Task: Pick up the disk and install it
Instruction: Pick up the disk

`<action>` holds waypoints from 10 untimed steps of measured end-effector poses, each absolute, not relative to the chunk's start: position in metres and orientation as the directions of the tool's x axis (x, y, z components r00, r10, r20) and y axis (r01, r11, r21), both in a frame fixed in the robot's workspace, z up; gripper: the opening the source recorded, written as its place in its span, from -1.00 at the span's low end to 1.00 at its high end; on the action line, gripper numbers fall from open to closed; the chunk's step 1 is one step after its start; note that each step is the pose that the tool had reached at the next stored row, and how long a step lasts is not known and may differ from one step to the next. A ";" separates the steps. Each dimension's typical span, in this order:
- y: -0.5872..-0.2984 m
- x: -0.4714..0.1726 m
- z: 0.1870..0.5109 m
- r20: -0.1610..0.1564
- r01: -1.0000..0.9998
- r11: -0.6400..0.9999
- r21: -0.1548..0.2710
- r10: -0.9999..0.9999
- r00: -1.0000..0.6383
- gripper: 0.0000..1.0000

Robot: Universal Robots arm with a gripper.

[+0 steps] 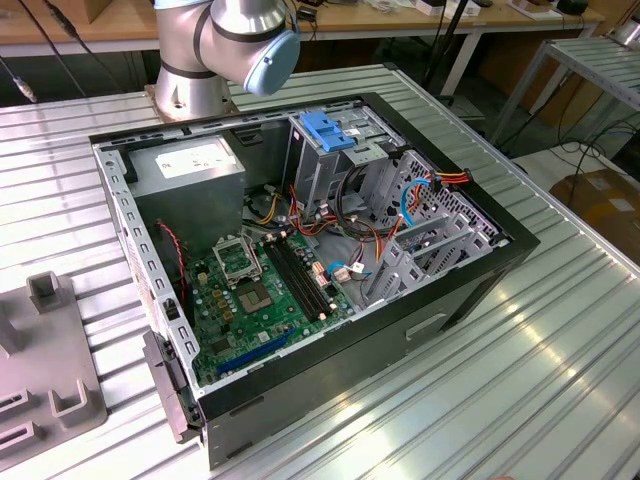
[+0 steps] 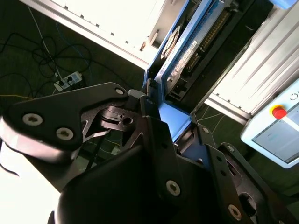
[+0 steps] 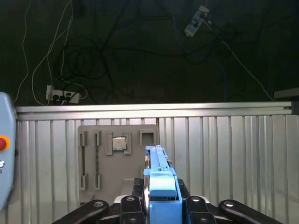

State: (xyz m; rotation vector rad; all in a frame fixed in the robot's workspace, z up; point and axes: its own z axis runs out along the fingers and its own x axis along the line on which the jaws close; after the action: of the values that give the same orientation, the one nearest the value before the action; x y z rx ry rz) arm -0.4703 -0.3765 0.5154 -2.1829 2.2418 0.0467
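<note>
Clamping | tool (image 3: 161,198) grasping the disk (image 3: 158,161) | disk edge-on within its grip, apparently over grey fixture (image 3: 119,172)

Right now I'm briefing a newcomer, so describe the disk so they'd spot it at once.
In the first wrist view, find the ribbed metal table, then the black gripper in front of it. The disk is the thin slab clamped edge-on in it; its blue frame sets it apart from the grey tray behind.

The hand (image 3: 161,207) hides the gripped end of the disk (image 3: 160,179); the exterior view's upper edge crops the arm (image 1: 225,45).
</note>
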 end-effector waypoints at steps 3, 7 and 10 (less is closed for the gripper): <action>-0.376 -0.470 0.515 -0.030 -1.000 0.026 0.013 -0.999 -0.027 -0.26; -0.376 -0.470 0.515 -0.031 -1.000 0.026 0.013 -0.999 -0.027 -0.26; -0.377 -0.470 0.515 -0.031 -1.000 0.026 0.013 -0.999 -0.027 -0.26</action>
State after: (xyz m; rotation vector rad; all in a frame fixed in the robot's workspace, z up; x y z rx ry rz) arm -0.4703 -0.3765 0.5153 -2.1823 2.2412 0.0479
